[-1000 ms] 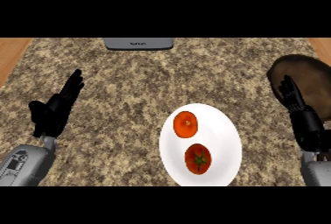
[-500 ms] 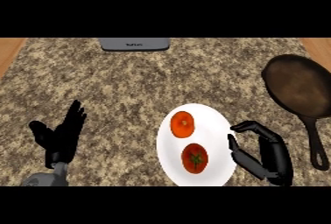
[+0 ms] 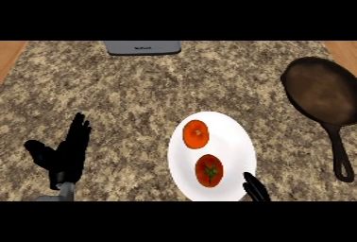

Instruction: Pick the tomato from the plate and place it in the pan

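Observation:
A white plate (image 3: pixel 237 142) lies on the counter right of centre. Two red tomatoes sit on it: the far one (image 3: pixel 196 134) and a near one (image 3: pixel 209 170) with its green stem up. A dark brown pan (image 3: pixel 320 92) rests at the far right, its handle (image 3: pixel 339 153) pointing toward me. My left hand (image 3: pixel 66 153) stands open at the lower left, fingers up, well left of the plate. Of my right hand (image 3: pixel 256 187) only some fingers show at the lower edge, beside the plate's near rim and just right of the near tomato. It holds nothing.
A grey appliance (image 3: pixel 143 47) sits at the counter's far edge. Wooden strips show at the far left and far right corners. The speckled counter (image 3: pixel 140 94) stretches between the plate and the appliance.
My right hand has dropped lower, so that only fingers remain at the bottom edge by the plate. The left hand has shifted slightly. Both tomatoes stay on the plate.

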Robot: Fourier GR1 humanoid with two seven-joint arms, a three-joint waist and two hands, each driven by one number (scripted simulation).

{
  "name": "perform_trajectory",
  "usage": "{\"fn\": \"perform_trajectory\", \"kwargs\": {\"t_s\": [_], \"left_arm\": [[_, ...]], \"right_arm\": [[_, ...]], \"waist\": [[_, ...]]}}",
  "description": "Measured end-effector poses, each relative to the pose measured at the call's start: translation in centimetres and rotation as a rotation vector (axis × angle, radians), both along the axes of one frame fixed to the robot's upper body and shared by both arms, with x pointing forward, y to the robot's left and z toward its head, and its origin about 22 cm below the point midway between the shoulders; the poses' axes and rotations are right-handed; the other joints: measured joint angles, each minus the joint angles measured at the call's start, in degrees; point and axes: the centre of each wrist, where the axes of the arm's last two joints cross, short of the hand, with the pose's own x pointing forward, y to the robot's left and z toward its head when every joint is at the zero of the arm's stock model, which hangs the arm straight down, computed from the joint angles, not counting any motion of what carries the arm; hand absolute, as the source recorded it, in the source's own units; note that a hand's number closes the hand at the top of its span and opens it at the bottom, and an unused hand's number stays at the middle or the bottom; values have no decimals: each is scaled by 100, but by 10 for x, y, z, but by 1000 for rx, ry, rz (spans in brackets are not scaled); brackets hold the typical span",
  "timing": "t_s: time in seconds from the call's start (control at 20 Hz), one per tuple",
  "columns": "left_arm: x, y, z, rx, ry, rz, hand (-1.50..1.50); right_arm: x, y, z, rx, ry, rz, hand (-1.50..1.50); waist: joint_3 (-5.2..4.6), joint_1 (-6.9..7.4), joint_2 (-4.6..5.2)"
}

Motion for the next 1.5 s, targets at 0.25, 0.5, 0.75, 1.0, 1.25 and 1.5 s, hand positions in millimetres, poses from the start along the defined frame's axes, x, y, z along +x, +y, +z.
{"fn": "perform_trajectory", "kwargs": {"t_s": [0.25, 0.5, 0.75, 1.0, 1.25, 1.5], "left_arm": [[-3, -4, 7, -9, 12, -18, 0], [-4, -14, 8, -13, 3, -36, 0], [-1, -19, 12, -8, -5, -46, 0], [1, -21, 13, -9, 5, -54, 0], [-1, -22, 11, -11, 8, -55, 0], [-3, -24, 7, -13, 5, -49, 0]], "right_arm": [[-21, 14, 23, -74, 21, -123, -150], [-12, 11, 48, -142, 109, -174, -150], [-11, -6, 47, -339, 328, -165, -150], [6, -8, 68, -516, 504, -165, -150], [40, 10, 104, -624, 596, -155, -150], [63, 24, 111, -720, 771, -90, -150]], "waist": [[-15, 102, 51], [-25, 198, 95], [-48, 286, 161], [-48, 341, 161], [-29, 323, 122], [-11, 299, 103]]}}
